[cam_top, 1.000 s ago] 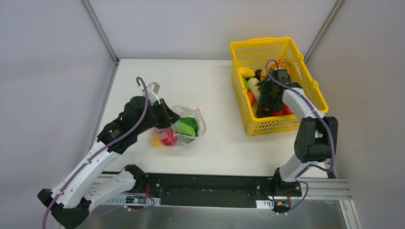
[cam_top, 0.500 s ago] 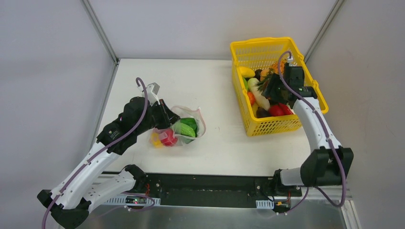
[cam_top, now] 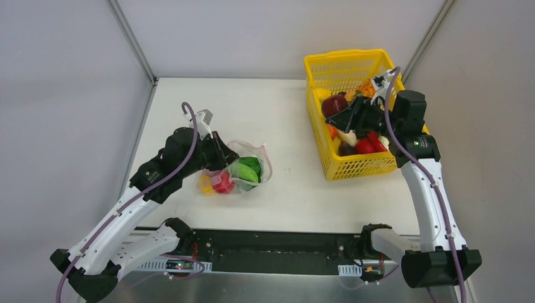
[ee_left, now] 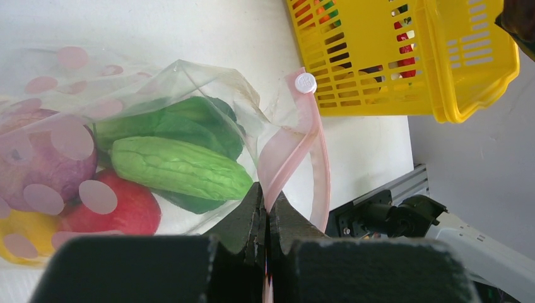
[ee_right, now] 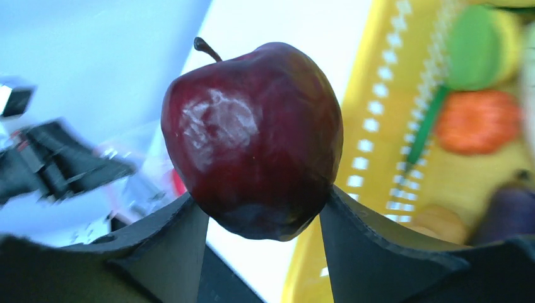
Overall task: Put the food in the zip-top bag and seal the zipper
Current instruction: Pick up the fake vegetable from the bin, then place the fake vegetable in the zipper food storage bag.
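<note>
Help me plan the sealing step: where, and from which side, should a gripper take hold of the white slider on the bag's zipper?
Probably pinch the small white slider across its sides, coming in from the yellow basket side. It stands raised at the far end of the pink zipper, while the left gripper clamps the near end.

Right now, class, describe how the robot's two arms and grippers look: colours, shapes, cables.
Both the left arm and right arm have white links, black joints and a purple cable looped alongside. The left gripper and right gripper are matte black, each with two wedge-shaped fingers.
</note>
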